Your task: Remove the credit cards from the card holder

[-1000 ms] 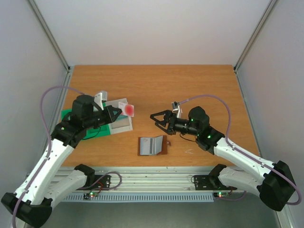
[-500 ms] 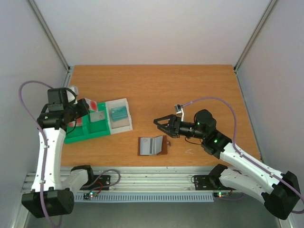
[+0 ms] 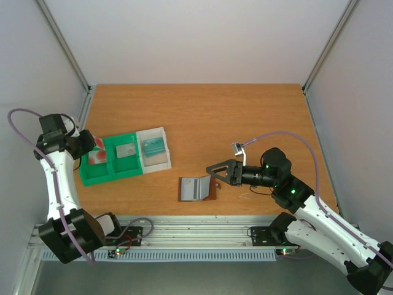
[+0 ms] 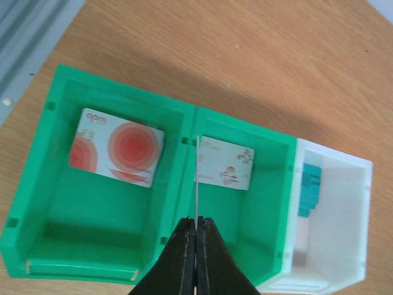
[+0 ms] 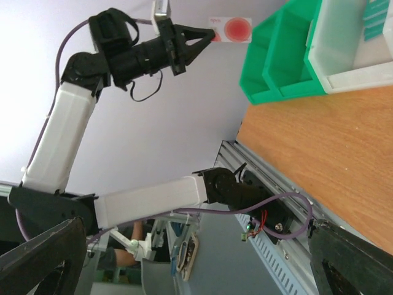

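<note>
The card holder (image 3: pixel 198 188), a brown wallet with grey-blue pockets, lies open on the table near the front edge. My right gripper (image 3: pixel 213 174) is open and empty, just above its right end; the wallet does not show in the right wrist view. My left gripper (image 4: pixel 197 226) is shut on a white card with a red circle (image 5: pixel 230 29), seen edge-on (image 4: pixel 198 178) over the wall between two green compartments. A white card with small marks (image 4: pixel 224 169) lies in the middle compartment. A teal card (image 4: pixel 309 190) lies in the white compartment.
The green and clear compartment tray (image 3: pixel 116 175) stands at the left of the table. Another white card with red circles (image 4: pixel 116 147) lies in its left compartment. The aluminium rail (image 3: pixel 196 230) runs along the near edge. Side walls close in both sides.
My left arm has swung left with the red-circle card, from over the tray's right end to over its left part. My right gripper has drawn back to the right and nearer.
</note>
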